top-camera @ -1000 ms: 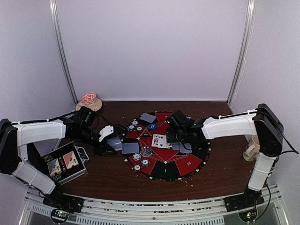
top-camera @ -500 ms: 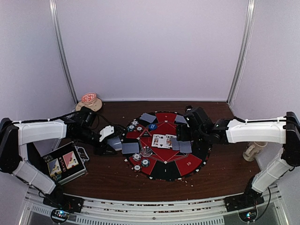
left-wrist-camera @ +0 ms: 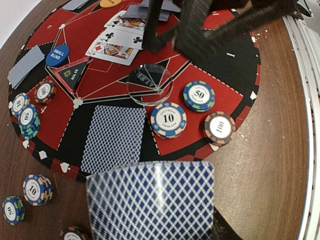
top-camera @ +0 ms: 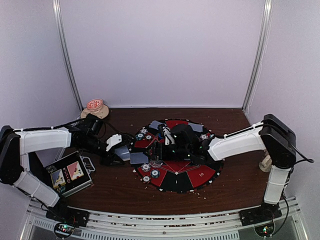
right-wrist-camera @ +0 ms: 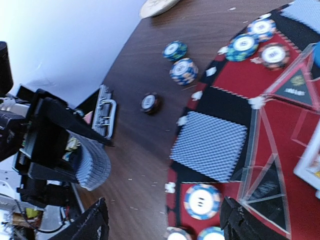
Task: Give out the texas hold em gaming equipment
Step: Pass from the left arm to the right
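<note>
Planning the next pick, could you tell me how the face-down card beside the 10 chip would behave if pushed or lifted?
The face-down card lies flat on the mat, so a push would probably slide it. Likely floppy too: the cards in the left gripper bow visibly.

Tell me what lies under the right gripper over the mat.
Face-up playing cards on the mat. The open right gripper hides part of them, so their count is unclear.
</note>
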### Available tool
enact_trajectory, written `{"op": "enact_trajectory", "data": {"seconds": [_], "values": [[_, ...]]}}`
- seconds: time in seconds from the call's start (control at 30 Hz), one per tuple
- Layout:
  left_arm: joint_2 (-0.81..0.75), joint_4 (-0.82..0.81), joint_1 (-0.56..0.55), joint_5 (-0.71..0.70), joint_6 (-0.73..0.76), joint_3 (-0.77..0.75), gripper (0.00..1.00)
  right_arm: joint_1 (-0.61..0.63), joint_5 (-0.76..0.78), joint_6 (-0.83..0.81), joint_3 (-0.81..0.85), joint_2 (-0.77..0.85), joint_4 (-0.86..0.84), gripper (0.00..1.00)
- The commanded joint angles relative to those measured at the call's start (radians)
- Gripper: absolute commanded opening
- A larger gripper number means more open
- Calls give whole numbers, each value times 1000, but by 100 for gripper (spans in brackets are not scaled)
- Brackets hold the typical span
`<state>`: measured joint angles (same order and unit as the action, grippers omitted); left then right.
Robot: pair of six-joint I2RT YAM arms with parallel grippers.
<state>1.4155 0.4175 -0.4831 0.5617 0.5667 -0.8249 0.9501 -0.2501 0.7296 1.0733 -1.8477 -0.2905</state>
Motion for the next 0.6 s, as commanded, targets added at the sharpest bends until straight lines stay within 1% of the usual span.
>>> {"op": "enact_trajectory", "data": {"seconds": [0.0,0.17,0.4,0.57], "values": [[-16,-28,4,21,1,-14,45,23,-163,136,107,-114,-194,77],[-23,-28,4,23,2,-13,46,26,-231,232,161,-211,-323,74],[-30,-28,3,24,3,-11,46,44,-265,272,231,-293,-346,72],[-32,-28,3,25,3,-11,46,47,-283,311,256,-338,-378,68]]}}
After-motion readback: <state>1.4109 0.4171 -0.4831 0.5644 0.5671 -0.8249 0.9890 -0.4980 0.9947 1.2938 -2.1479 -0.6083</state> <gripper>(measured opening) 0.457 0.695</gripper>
